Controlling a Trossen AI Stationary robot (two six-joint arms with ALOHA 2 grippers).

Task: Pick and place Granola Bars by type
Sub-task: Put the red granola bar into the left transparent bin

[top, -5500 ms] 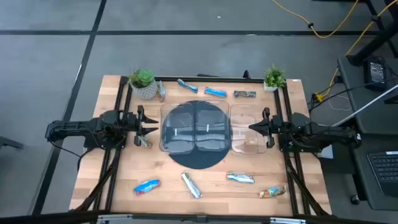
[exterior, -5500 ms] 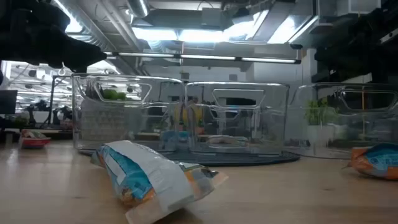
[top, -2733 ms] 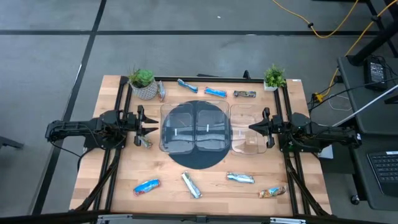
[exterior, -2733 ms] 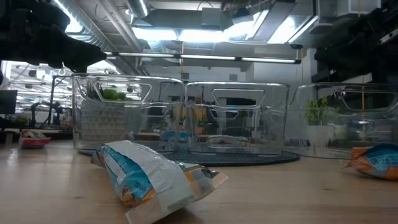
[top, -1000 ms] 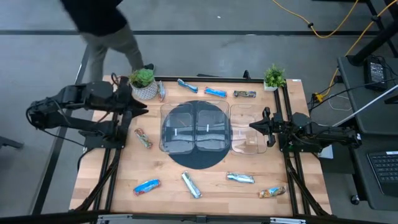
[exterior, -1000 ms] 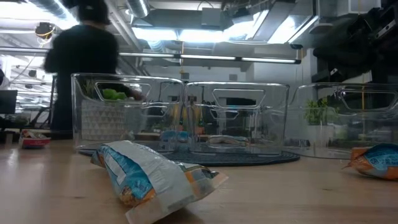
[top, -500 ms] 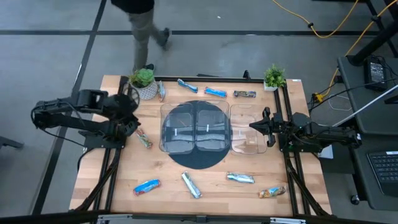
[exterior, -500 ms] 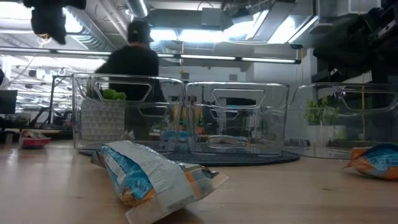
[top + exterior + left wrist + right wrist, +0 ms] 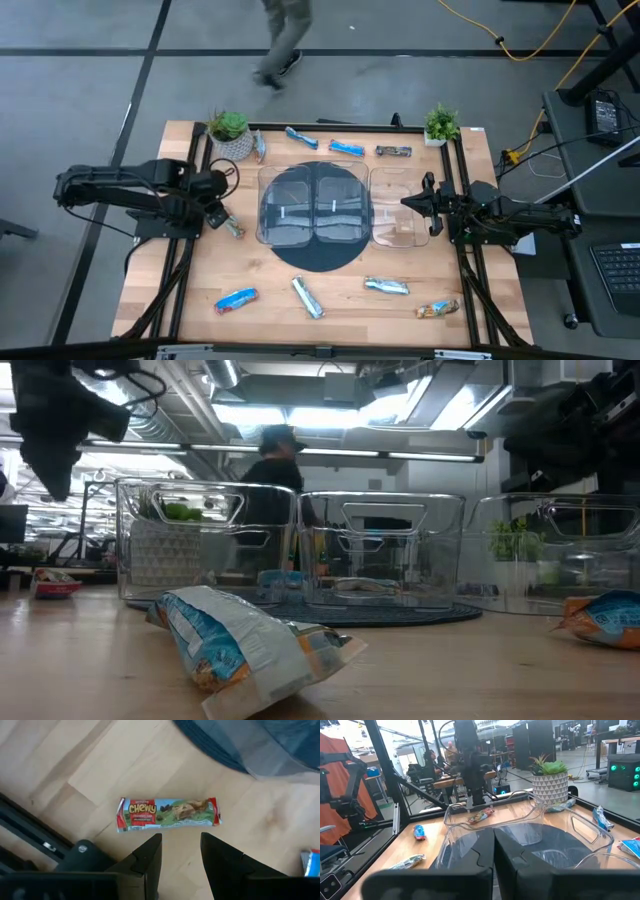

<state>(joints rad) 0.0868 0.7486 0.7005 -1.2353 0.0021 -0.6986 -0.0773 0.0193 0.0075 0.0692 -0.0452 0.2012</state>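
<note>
My left gripper [image 9: 181, 842] is open and points down, hovering just above a red-and-green wrapped bar [image 9: 167, 813] that lies flat on the wood left of the trays [image 9: 230, 224]. It does not touch the bar. My right gripper [image 9: 405, 205] is shut and waits level at the right tray's wall. Four bars lie along the far edge: silver-blue [image 9: 259, 148], blue [image 9: 300, 137], bright blue [image 9: 346, 148] and dark brown [image 9: 393, 152]. Near the front edge lie a blue bar [image 9: 236, 299], a silver one [image 9: 307, 297], a silver-blue one [image 9: 386, 287] and a tan-orange one [image 9: 437, 309].
Three clear plastic trays [image 9: 290, 232] [image 9: 341, 232] [image 9: 398, 238] stand in a row at mid-table, two of them on a dark round mat [image 9: 318, 258]. Potted plants [image 9: 230, 133] [image 9: 441, 124] stand at the far corners. A person [image 9: 280, 40] walks on the floor beyond the far edge.
My left gripper has swung from beside the left plant toward the near edge and down, tipping from level to pointing down over the red-and-green bar. The person beyond the table has walked toward the right. No bar has moved.
</note>
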